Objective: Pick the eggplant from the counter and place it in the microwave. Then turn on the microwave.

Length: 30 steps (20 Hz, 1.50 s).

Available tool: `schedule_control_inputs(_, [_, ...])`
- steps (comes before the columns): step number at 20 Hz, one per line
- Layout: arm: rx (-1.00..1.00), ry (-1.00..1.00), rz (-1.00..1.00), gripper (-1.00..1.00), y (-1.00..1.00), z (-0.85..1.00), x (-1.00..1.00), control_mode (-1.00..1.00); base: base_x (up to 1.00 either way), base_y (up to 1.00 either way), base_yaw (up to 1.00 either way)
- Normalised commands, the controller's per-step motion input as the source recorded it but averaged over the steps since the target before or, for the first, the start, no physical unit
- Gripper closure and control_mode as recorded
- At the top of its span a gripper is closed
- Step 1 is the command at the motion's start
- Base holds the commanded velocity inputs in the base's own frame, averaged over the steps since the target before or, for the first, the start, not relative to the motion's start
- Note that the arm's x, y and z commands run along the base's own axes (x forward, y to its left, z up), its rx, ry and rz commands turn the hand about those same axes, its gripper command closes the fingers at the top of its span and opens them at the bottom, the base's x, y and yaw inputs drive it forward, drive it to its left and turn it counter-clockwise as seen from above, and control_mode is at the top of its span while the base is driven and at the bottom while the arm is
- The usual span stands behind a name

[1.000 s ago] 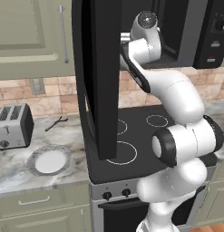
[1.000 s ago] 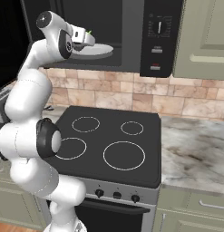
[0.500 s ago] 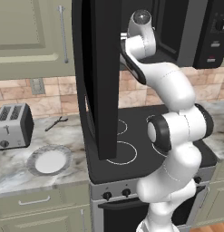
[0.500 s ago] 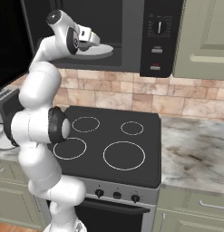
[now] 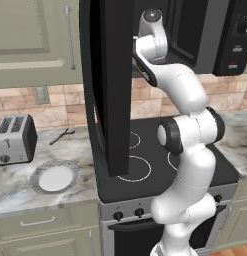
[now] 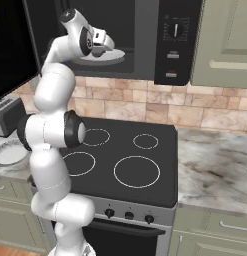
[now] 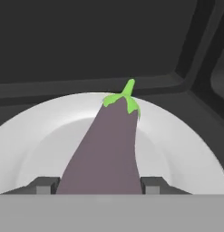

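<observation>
Hand view, inside the large black over-range microwave point(image 6: 145, 35): stubby dark purple eggplant point(image 7: 106, 149) with its green stem tip pointing away, clamped between the two dark fingertips point(image 7: 45, 186) of the two-finger gripper point(image 7: 99, 186), poised above the round white turntable plate point(image 7: 177, 149). Not yet released; whether resting on the plate or just above cannot be told.

Right base view: white arm reaching up and into the grey cavity, gripper point(image 6: 102, 42) over the plate point(image 6: 112, 56), wide glossy black door point(image 5: 107, 85) swung fully open toward the base.

Risks, as judged from here. Let go from too high, likely to roll on the rounded plate and end near the rim or off it toward the cavity floor. Opened while tilted, likely to tip onto its stem end and slide forward toward the opening. Pulled back carelessly, fingers liable to drag the vegetable out again or knock the plate. Swung out wide, elbow or wrist liable to strike the open door or the cavity's edge. Left open, door apt to block a start, with the right-hand control panel point(image 6: 175, 40) and its knob yet to be reached. Black four-ring stovetop point(image 6: 125, 160) directly below, ready to catch anything dropped.
</observation>
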Motion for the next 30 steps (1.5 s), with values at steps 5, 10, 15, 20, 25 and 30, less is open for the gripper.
schedule_control_inputs(5, [0.0,0.09,-0.01,1.0,-0.03,-0.13,0.33,-1.0,0.0,0.0,0.0])
schedule_control_inputs(10, [0.0,0.09,-0.01,1.0,0.0,-0.11,0.29,-1.0,0.0,0.0,0.0])
schedule_control_inputs(15, [0.0,0.03,0.0,-1.0,-0.02,0.0,0.16,-1.0,0.0,0.0,0.0])
schedule_control_inputs(20, [0.0,0.0,0.0,-1.0,-0.06,0.0,-0.25,-1.0,0.0,0.0,0.0])
schedule_control_inputs(25, [0.0,-0.01,-0.02,-1.0,-0.11,0.0,-0.36,-1.0,0.0,0.0,0.0])
schedule_control_inputs(30, [0.0,-0.12,0.0,-1.0,-0.12,-0.15,-0.88,-1.0,0.0,0.0,0.0])
